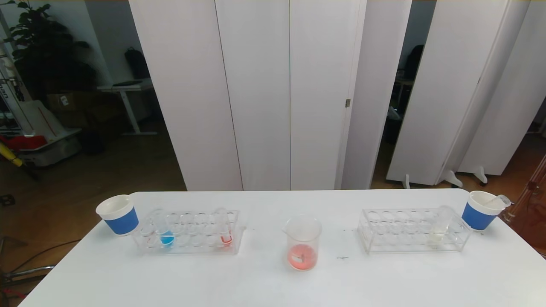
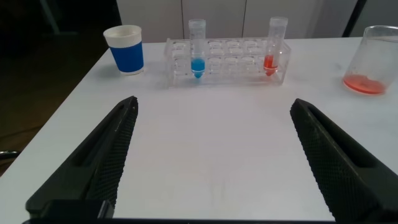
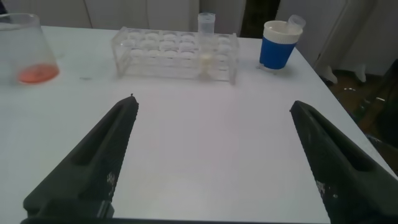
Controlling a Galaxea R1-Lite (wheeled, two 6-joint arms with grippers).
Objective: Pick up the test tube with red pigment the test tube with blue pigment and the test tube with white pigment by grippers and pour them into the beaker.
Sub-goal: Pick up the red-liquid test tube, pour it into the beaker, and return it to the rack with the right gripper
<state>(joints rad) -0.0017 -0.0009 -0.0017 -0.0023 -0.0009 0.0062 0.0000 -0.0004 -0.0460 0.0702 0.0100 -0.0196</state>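
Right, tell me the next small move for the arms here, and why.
Probably advance the open left claw toward the slim clear tube of blue liquid standing in the clear plastic rack. The small glass beaker already holds orange-red liquid, and both claws are empty, short of the racks.

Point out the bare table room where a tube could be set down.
Bare: both gaps beside the beaker, toward the left rack and the right rack, plus the whole near strip of the table. Crowded: the far corners, where each paper cup sits close beside its rack.
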